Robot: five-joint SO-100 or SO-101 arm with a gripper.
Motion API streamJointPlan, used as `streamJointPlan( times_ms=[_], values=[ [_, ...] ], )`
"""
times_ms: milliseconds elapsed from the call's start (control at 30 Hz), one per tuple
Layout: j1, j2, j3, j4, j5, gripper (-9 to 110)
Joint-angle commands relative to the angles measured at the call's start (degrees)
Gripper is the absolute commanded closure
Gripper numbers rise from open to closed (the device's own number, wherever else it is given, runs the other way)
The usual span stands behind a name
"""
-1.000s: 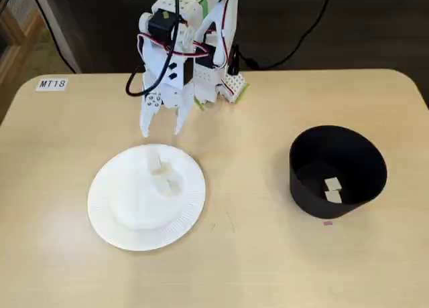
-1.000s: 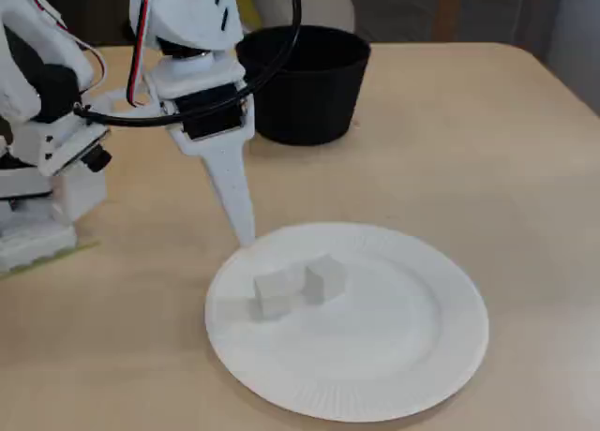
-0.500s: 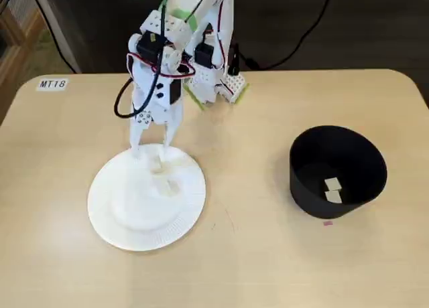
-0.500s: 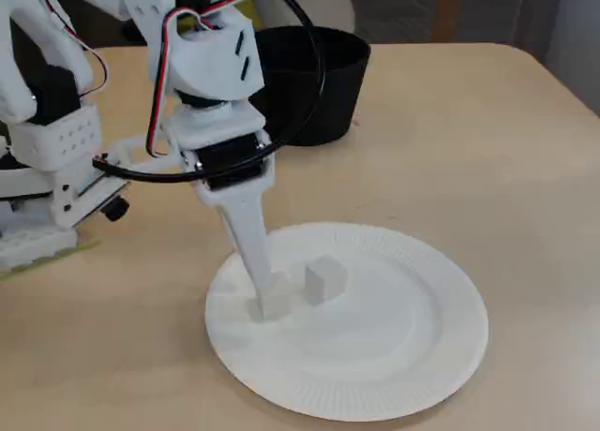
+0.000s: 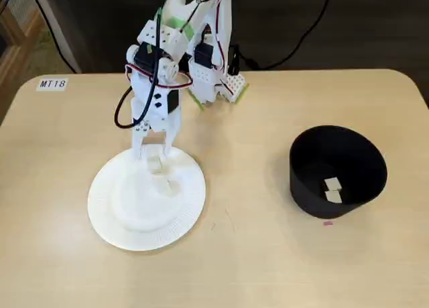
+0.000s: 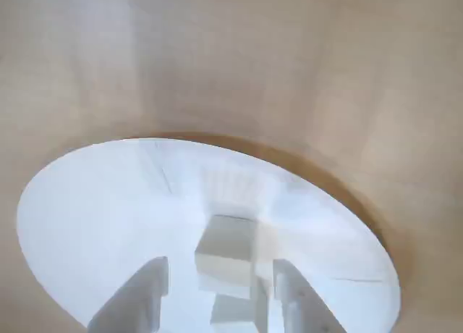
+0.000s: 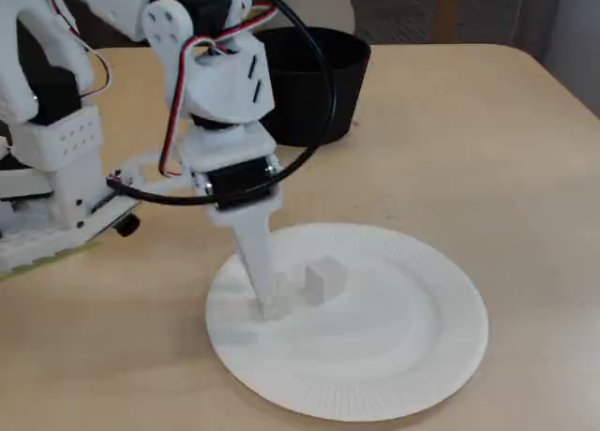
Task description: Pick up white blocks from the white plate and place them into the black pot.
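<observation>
- Two white blocks [image 5: 161, 174] lie on the white plate [image 5: 107, 214] in a fixed view; two more sit at the bottom of the black pot [image 5: 338, 171], which stands well apart from the plate, on the right of that view.
- The gripper [image 5: 151, 152] reaches down to the plate's far edge, its fingers [image 6: 130, 304] apart and on either side of one block.
- In the wrist view that block [image 6: 226, 247] lies between the two fingertips, closer to the right-hand finger; whether either finger touches it I cannot tell. A second block [image 6: 235, 313] shows just below it, partly cut off by the picture's edge.
- In a fixed view from the side, one finger [image 7: 258, 262] comes down onto the plate [image 7: 412, 356] and hides most of the nearer block; the other block [image 7: 324, 280] stands free just beside it.
- The light wooden worktop [image 5: 268, 254] carries plate, pot and arm base; a label reading MT18 [image 5: 51, 84] sits near its left corner.
</observation>
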Motion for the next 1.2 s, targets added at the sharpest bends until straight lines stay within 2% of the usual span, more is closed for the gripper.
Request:
streamJointPlan(
  times_ms=[0,600,800,900,1167],
  values=[
    [-0.2,-0.6,-1.3,-1.8,0.9,81],
    [-0.9,-7.0,-0.8,-9.8,2.4,85],
    [-1.7,-9.2,-0.9,-12.8,2.5,93],
    [-1.9,-10.3,-1.1,-14.8,2.1,104],
    [-1.4,-10.1,-4.1,-16.8,-1.3,104]
  ],
)
